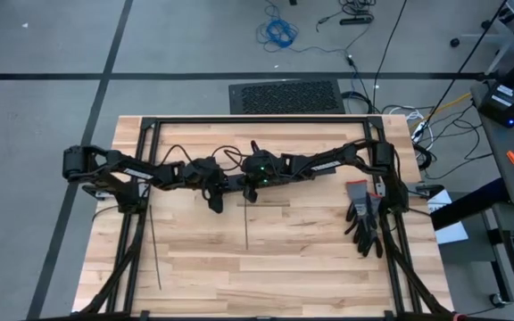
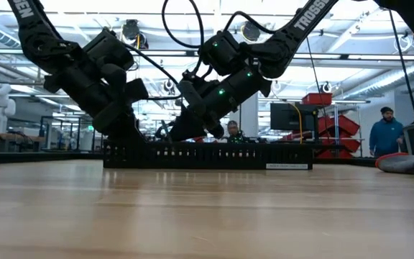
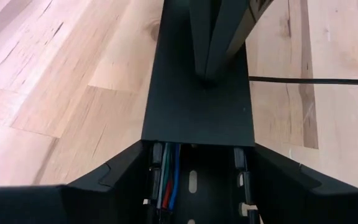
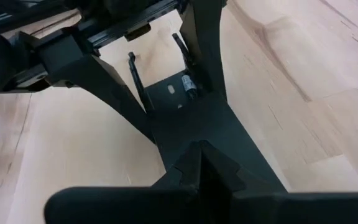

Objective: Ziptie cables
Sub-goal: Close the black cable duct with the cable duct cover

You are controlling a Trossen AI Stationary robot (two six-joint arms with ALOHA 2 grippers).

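A long black slotted duct (image 2: 207, 155) lies across the table's middle. A flat black cover (image 3: 197, 106) closes part of it. In its open channel lie the cables (image 3: 166, 180), thin red, blue and grey wires. My left gripper (image 3: 197, 146) straddles the duct where the cover ends. My right gripper (image 4: 201, 149) is shut, with its tips on the cover just beyond. Two zipties (image 1: 154, 245) (image 1: 246, 227), thin dark strips, lie flat on the wood nearer the front edge. My left gripper has the duct between its two fingers (image 3: 114, 177), one against each side wall (image 3: 146, 149). The fingers slant down from the table's left and lie along the duct, which rests on the table. My right gripper sets its shut fingertips (image 3: 210, 68) on the cover's flat top (image 4: 185, 134), slanting down from the table's right.
A pair of dark gloves (image 1: 364, 223) lies at the table's right side. A black frame (image 1: 257, 120) runs along the table's far and side edges. Bare wood stretches toward the front. People (image 2: 385, 133) stand in the room beyond.
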